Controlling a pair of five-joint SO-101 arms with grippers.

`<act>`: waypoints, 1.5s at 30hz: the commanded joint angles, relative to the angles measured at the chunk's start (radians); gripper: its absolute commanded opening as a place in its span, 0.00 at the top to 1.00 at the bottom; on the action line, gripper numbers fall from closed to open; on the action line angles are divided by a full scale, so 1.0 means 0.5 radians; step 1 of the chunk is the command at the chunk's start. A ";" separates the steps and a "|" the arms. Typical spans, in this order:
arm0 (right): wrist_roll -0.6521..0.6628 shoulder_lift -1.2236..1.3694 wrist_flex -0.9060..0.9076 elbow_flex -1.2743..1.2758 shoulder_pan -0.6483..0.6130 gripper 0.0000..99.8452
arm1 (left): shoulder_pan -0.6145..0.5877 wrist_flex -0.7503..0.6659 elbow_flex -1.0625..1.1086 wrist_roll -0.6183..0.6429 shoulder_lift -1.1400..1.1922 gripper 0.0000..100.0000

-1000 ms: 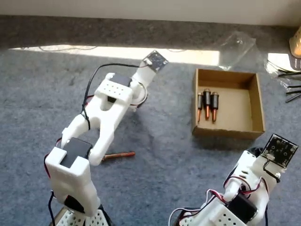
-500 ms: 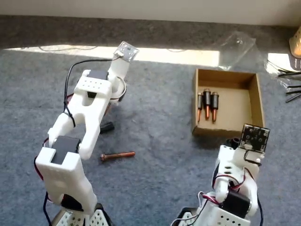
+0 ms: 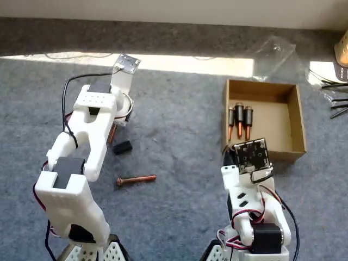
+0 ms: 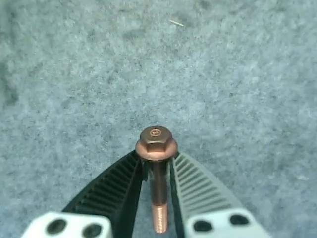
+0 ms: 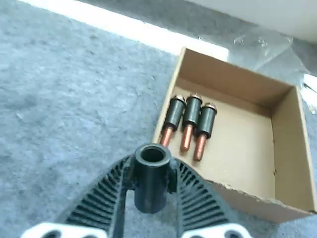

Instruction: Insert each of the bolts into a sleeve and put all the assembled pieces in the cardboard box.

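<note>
Left gripper [image 4: 157, 166] pinches bolt [image 4: 155, 143], well apart from box [image 5: 225, 79]. Right gripper [image 5: 151, 167] pinches sleeve [image 5: 148, 196] near box. Risk: axes misaligned, bolt jams at sleeve mouth.

High view overhead, wrist views close in, right shares cardboard box [image 3: 274, 122]

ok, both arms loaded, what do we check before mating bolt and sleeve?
1. Left claw shut on bolt: ok.
2. Right claw shut on sleeve, bore open: ok.
3. Bolt lined up with bore: not ok, claws far apart.
4. Threaded end leading: not ok, head sticks out front.
5. Room in cardboard box: ok, three assembled pieces at one side.
6. Leftovers located: ok, loose bolt, loose sleeve on carpet.
</note>
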 commanded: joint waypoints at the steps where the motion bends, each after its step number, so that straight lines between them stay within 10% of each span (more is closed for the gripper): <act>1: 0.018 0.011 -0.066 -0.158 -0.173 1.00 | -0.109 0.003 -0.011 0.095 -0.069 1.00; 32: -0.086 0.548 -0.017 -0.443 -0.753 1.00 | -0.183 -0.163 -0.170 0.114 0.330 1.00; 45: -0.362 1.143 -0.278 -0.594 -0.928 1.00 | -0.161 0.531 -0.575 -0.101 0.342 1.00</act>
